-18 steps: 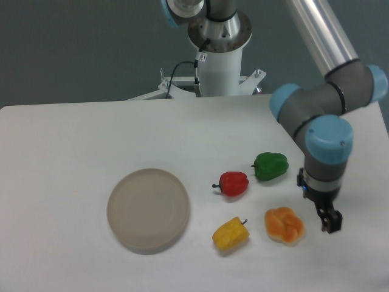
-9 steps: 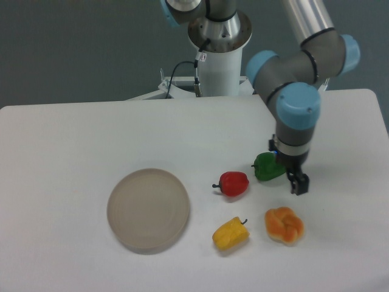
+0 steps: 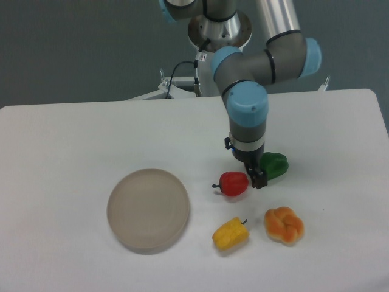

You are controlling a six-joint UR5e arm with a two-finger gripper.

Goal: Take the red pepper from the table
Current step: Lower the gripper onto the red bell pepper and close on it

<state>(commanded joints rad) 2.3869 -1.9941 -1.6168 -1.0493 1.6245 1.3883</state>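
Note:
The red pepper (image 3: 233, 183) lies on the white table (image 3: 73, 146), right of centre, with its dark stem pointing left. My gripper (image 3: 256, 177) hangs pointing down just right of the red pepper, between it and the green pepper (image 3: 274, 165). Its dark fingertips (image 3: 260, 180) sit low, close to the red pepper's right side and not closed on anything. The jaws look a little apart and empty. The arm partly hides the green pepper's left side.
A round beige plate (image 3: 148, 210) sits left of the peppers. A yellow pepper (image 3: 230, 235) and an orange lobed pepper (image 3: 284, 225) lie in front of the red one. The robot base (image 3: 219, 55) stands at the table's back edge.
The gripper has swung left from the right of the orange pepper, past the green pepper, to just right of the red pepper. No object has moved.

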